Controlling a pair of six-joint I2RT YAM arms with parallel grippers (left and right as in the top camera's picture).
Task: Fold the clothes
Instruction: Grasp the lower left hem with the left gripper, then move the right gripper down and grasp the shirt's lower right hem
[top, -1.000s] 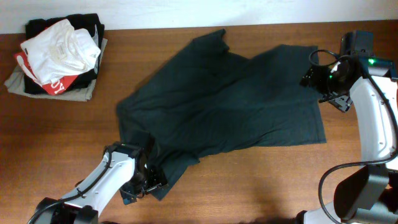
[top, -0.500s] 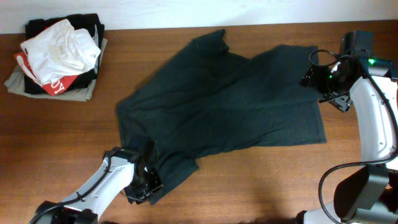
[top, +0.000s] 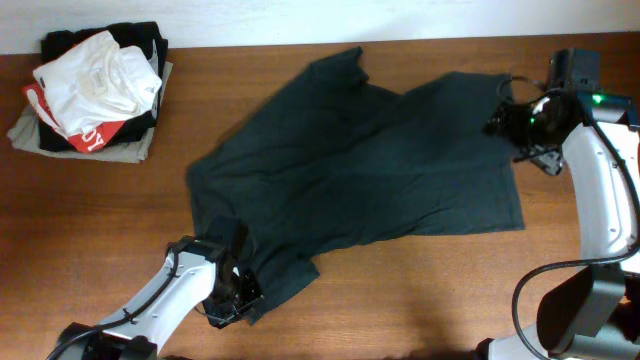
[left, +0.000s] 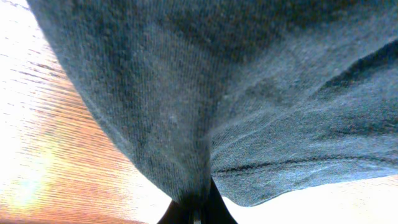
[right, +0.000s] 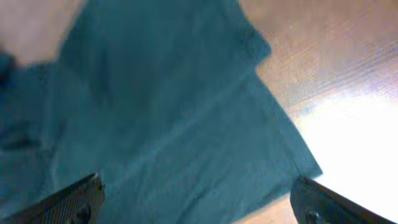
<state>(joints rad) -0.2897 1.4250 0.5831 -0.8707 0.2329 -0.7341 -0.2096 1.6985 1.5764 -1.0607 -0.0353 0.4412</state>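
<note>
The dark teal T-shirt lies spread out and a bit rumpled across the middle of the wooden table, running from the lower left up to the right of the frame. The left gripper is at the shirt's lower left corner, pinched tight on a fold of it, and the wrist cam shows cloth bunched right into the tips. The right gripper is over the shirt's upper right edge, spread wide with nothing in it. A pile of other clothes sits upper left.
</note>
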